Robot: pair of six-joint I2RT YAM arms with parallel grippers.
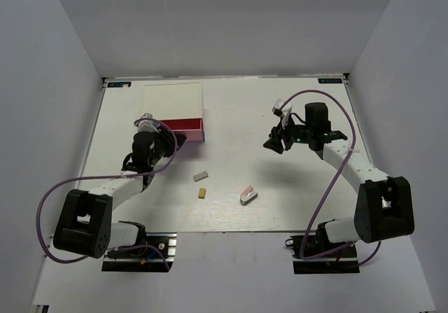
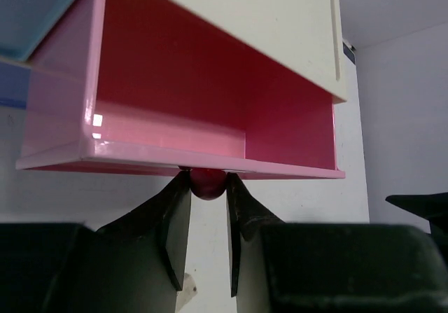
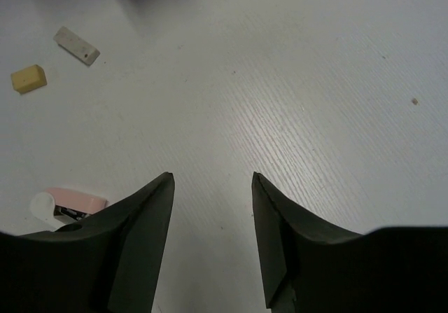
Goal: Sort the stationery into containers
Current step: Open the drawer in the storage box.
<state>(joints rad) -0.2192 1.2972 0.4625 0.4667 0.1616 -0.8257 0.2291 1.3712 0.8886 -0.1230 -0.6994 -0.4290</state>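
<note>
**Inspector:** White tabletop (image 1: 294, 208), grey walls on three sides. Report from the left.

**Assessor:** The drawer box (image 1: 171, 103) is my reference. Its pink drawer (image 1: 185, 129) stands out from the box's near face, and no item shows in the part of its cavity I can see. The left gripper (image 2: 207, 188) is at the drawer front, clenched on a small red knob (image 2: 207, 181) under the lip. Knob is my reading, since it is partly hidden.

**Inspector:** Stationery?

**Assessor:** The grey-white eraser (image 1: 201, 176) and tan eraser (image 1: 202, 193) lie close together, nearer the arm bases than the box. The white-pink oblong piece (image 1: 248, 195) lies further to the box's right. No markers are visible.

**Inspector:** Right side?

**Assessor:** The right gripper (image 1: 278, 143) hovers well to the box's right, released, with nothing between its fingers.

**Inspector:** Recommendation?

**Assessor:** I judge the step to be opening the drawer. Pull level and straight along its travel so the box neither slides nor tips. Stop short of full withdrawal. Let go only when the opening is wide enough for a drop from above.
</note>
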